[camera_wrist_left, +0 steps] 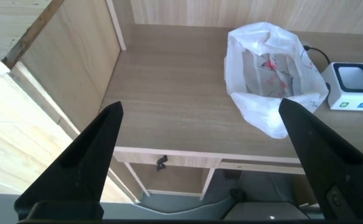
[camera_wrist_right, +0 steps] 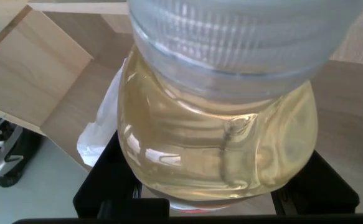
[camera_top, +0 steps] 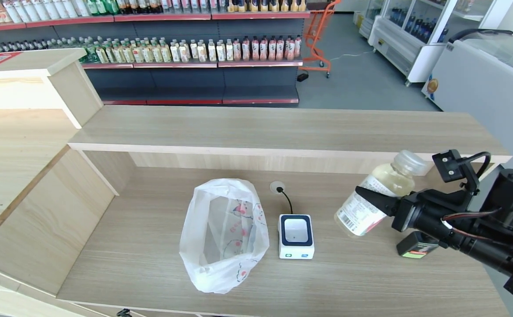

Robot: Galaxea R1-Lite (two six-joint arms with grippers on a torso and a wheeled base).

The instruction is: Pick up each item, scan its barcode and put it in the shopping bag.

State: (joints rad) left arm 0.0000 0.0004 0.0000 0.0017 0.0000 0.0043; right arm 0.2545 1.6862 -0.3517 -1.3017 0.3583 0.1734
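Observation:
A clear bottle (camera_top: pixel 377 196) of pale yellow drink with a white label and grey cap hangs tilted above the counter's right side, and my right gripper (camera_top: pixel 373 198) is shut on it. Close up, that bottle (camera_wrist_right: pixel 221 137) sits between the dark jaws. The white barcode scanner (camera_top: pixel 296 236) stands mid-counter, left of the bottle. The white plastic shopping bag (camera_top: pixel 224 233) stands open just left of the scanner. My left gripper (camera_wrist_left: pixel 200 162) is open with nothing in it, held out in front of the counter's near edge, with the bag (camera_wrist_left: pixel 273 78) and scanner (camera_wrist_left: pixel 352 87) farther off.
A small dark box (camera_top: pixel 416 245) with a green and red face lies on the counter under my right arm. A raised wooden ledge (camera_top: pixel 282 132) borders the counter at the back and a wooden side wall (camera_top: pixel 45 220) closes its left. Stocked shelves (camera_top: pixel 194 50) stand behind.

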